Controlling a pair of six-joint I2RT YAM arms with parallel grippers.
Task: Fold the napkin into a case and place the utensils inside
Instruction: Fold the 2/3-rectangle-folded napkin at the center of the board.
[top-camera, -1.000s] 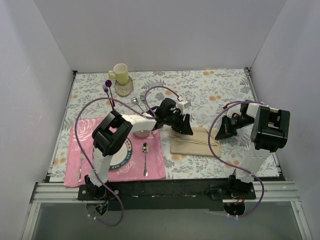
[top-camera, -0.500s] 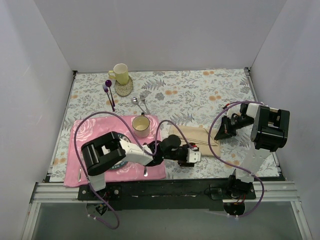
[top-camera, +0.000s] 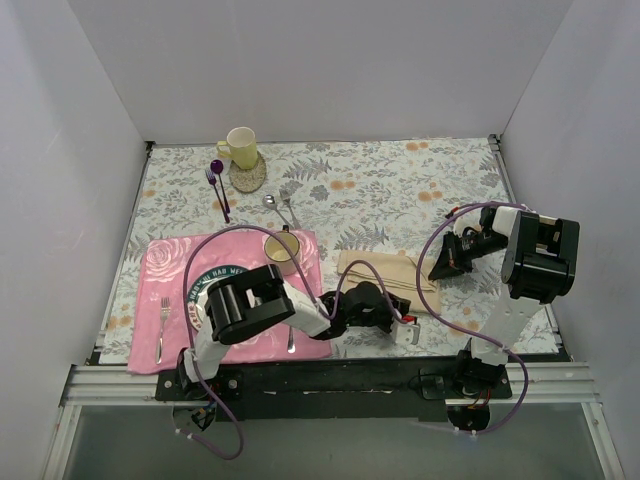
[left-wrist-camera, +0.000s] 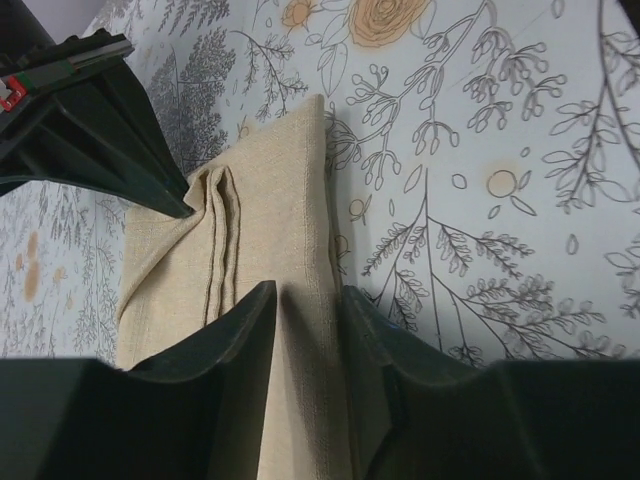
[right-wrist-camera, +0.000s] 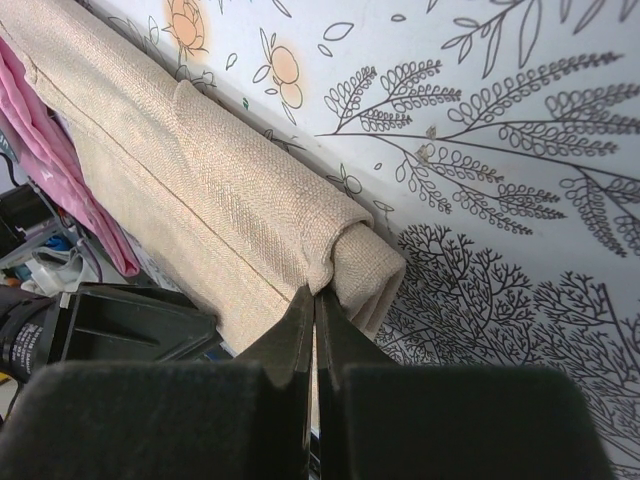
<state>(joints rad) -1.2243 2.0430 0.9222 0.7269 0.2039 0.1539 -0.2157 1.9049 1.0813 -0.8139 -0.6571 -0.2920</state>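
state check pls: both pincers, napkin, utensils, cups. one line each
napkin: folded oblong, flat on the tablecloth
left pincer: open, straddling the napkin's hem
right pincer: shut, tips at the napkin's folded end
utensils: loose on the tablecloth, not in the napkin
cup: upright on the placemat
yellow mug: upright on its coaster

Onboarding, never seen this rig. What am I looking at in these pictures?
Two robot arms, left and right, bolted side by side at the near edge. The top picture is from a fixed overhead camera; the other two are from cameras on each wrist. On the floral tablecloth lie a folded beige napkin, a pink placemat bearing a cup, and a yellow mug. The left end effector straddles the napkin's hem, jaws apart. The right end effector is shut at the napkin's folded corner; whether it pinches cloth is unclear.
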